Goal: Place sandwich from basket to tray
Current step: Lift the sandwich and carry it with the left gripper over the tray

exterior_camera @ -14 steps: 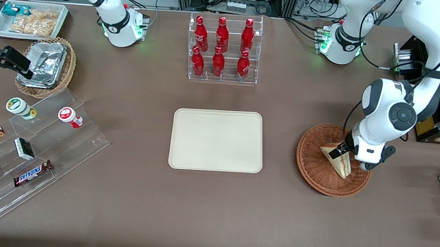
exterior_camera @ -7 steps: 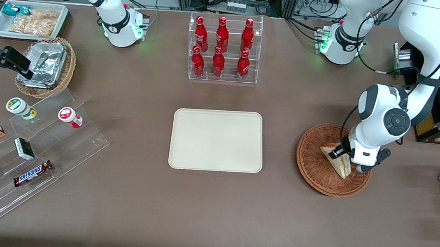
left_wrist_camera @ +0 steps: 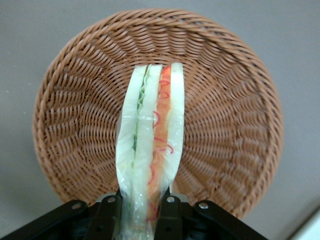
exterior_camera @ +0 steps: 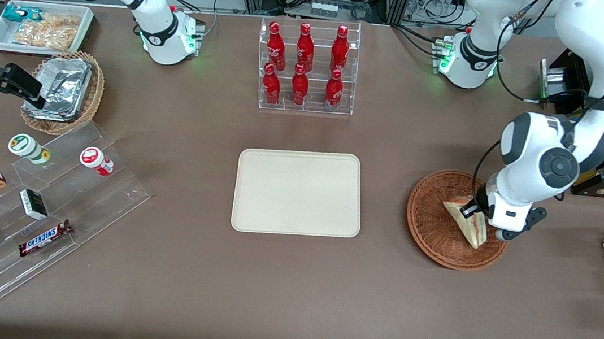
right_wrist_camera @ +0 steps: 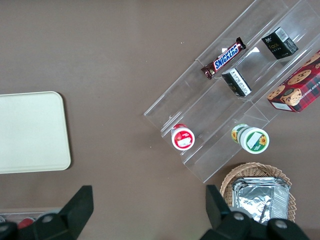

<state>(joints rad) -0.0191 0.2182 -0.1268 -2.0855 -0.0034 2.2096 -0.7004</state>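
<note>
the hand (exterior_camera: 471, 209) is clamped on the sandwich (exterior_camera: 466, 221), its two fingers (left_wrist_camera: 106, 216) pressing the bread from either side. the wedge stands on edge in the basket (exterior_camera: 431, 230), directly under the hand. the tray (exterior_camera: 298, 192) lies on the tabletop (exterior_camera: 288, 293), well apart toward the parked arm's end.

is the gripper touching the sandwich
Touching: the left wrist view shows the gripper fingers pressed against both sides of the sandwich, in the basket.
</note>
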